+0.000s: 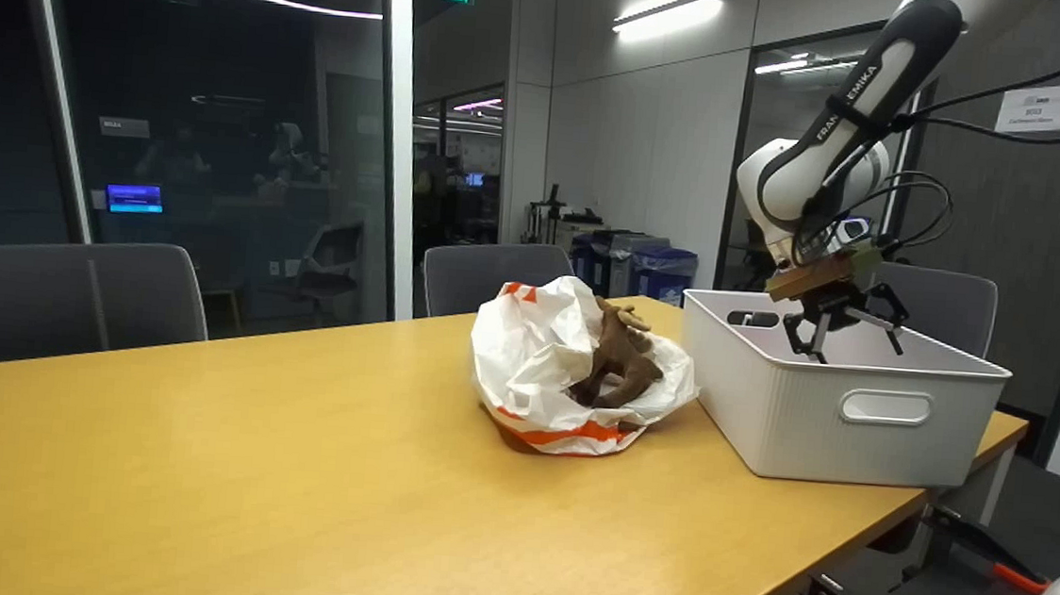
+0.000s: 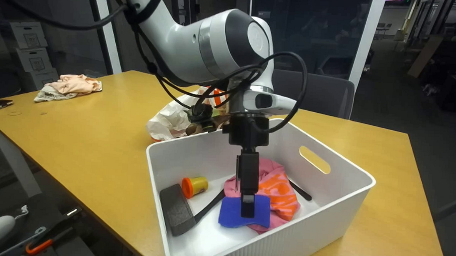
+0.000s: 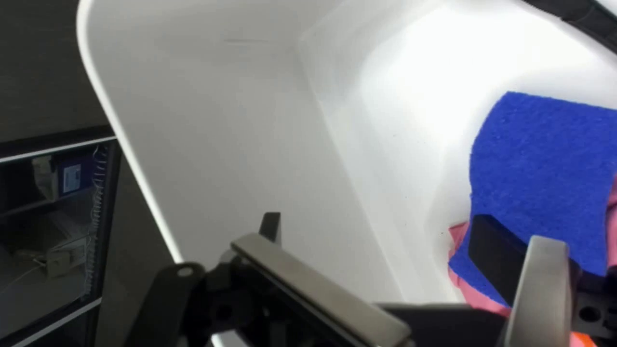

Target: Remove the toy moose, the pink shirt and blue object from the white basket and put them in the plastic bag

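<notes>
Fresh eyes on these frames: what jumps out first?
Probably the vivid blue object, lying partly over the pink shirt inside the white basket. Next, the brown toy moose in the open mouth of the plastic bag beside the basket. The tool, jaws apart, points down into the basket.

The boxy plastic basket (image 1: pixel 877 453) at the yellow tabletop's (image 1: pixel 271 466) edge is white, the crumpled shirt (image 2: pixel 283 192) pink with orange patterning, the flat object (image 3: pixel 540 178) blue, the plush moose (image 1: pixel 621 361) brown.
</notes>
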You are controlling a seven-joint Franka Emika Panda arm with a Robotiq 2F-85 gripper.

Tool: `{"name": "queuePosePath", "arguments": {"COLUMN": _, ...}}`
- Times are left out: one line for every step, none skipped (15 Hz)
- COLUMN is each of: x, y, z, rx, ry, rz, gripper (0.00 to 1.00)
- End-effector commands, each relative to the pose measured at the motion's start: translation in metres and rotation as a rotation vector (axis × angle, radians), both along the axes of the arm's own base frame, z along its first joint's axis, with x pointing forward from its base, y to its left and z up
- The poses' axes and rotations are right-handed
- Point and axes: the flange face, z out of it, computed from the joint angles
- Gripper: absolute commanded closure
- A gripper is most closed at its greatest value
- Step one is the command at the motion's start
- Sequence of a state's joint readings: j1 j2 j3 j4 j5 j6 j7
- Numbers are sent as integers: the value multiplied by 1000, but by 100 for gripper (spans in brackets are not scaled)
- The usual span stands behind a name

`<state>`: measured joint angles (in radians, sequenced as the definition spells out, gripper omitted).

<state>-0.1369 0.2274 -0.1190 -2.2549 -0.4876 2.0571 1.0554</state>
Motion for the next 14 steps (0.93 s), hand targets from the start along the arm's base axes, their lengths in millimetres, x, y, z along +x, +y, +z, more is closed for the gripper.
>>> {"name": "queuePosePath", "arguments": {"x": 3, "y": 16, "z": 3, "rx": -31, "ry": -119, "rz": -48, "gripper": 0}}
{"name": "queuePosePath", "arguments": {"x": 5, "y": 21, "z": 3, "rx": -41, "ry": -154, "rz": -51, "gripper": 0}}
{"name": "queuePosePath", "arguments": {"x": 8, "y": 25, "z": 3, "rx": -38, "ry": -176, "rz": -56, "gripper": 0}}
{"name": "queuePosePath", "arguments": {"x": 10, "y": 29, "z": 2, "rx": -34, "ry": -196, "rz": -61, "gripper": 0}}
{"name": "queuePosePath", "arguments": {"x": 11, "y": 33, "z": -1, "rx": -34, "ry": -217, "rz": -65, "gripper": 0}}
{"name": "queuePosePath", "arguments": {"x": 11, "y": 36, "z": -3, "rx": -37, "ry": -234, "rz": -63, "gripper": 0}}
{"name": "queuePosePath", "arguments": {"x": 10, "y": 38, "z": -6, "rx": -41, "ry": -248, "rz": -58, "gripper": 0}}
{"name": "queuePosePath", "arguments": {"x": 8, "y": 39, "z": -12, "rx": -52, "ry": -256, "rz": -55, "gripper": 0}}
{"name": "queuePosePath", "arguments": {"x": 7, "y": 38, "z": -17, "rx": -61, "ry": -263, "rz": -52, "gripper": 0}}
{"name": "queuePosePath", "arguments": {"x": 4, "y": 34, "z": -24, "rx": -67, "ry": -260, "rz": -53, "gripper": 0}}
{"name": "queuePosePath", "arguments": {"x": 1, "y": 30, "z": -29, "rx": -78, "ry": -259, "rz": -57, "gripper": 0}}
{"name": "queuePosePath", "arguments": {"x": -4, "y": 26, "z": -36, "rx": -85, "ry": -251, "rz": -64, "gripper": 0}}
{"name": "queuePosePath", "arguments": {"x": -7, "y": 23, "z": -42, "rx": -89, "ry": -250, "rz": -70, "gripper": 0}}
{"name": "queuePosePath", "arguments": {"x": -10, "y": 21, "z": -47, "rx": -89, "ry": -249, "rz": -73, "gripper": 0}}
